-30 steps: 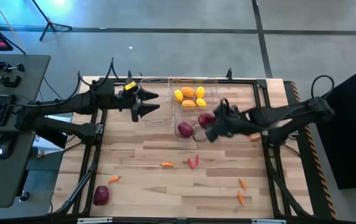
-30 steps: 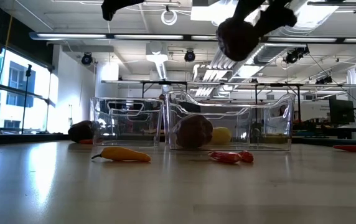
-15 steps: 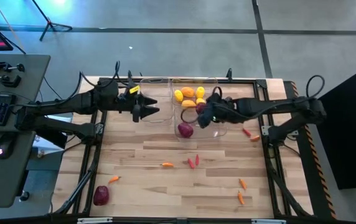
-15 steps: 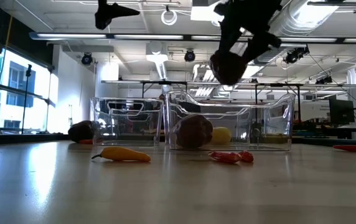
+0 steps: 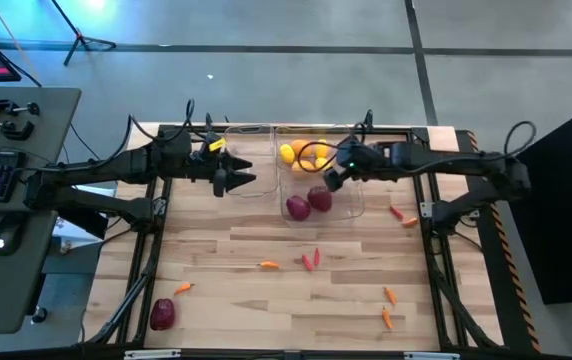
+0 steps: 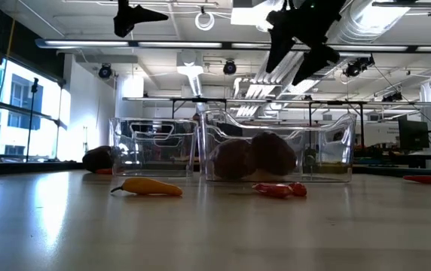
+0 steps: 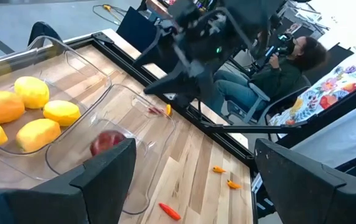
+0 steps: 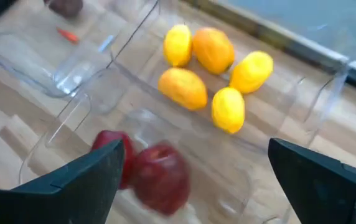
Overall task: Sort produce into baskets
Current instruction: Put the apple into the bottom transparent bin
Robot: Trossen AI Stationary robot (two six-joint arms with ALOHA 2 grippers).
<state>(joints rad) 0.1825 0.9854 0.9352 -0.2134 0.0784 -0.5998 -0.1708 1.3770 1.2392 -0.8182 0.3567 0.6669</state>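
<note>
Two dark red-purple rounds lie side by side on the floor of the near clear bin; they also show in the right wrist view. Several yellow and orange fruits lie in the far clear bin. A third clear bin stands to their left. My right gripper hovers open and empty above the bins, high in the low view. My left gripper is open and empty above the left bin.
Another red-purple round lies near the table's front left corner. Slim orange and red peppers lie loose on the wood: orange ones and red ones mid-table, orange ones front right, and a red one right of the bins.
My right gripper has carried a red-purple round toward the table's far left over the near bin and has opened. The round has fallen and now lies in the bin beside the other red-purple round. My left gripper has kept almost still.
</note>
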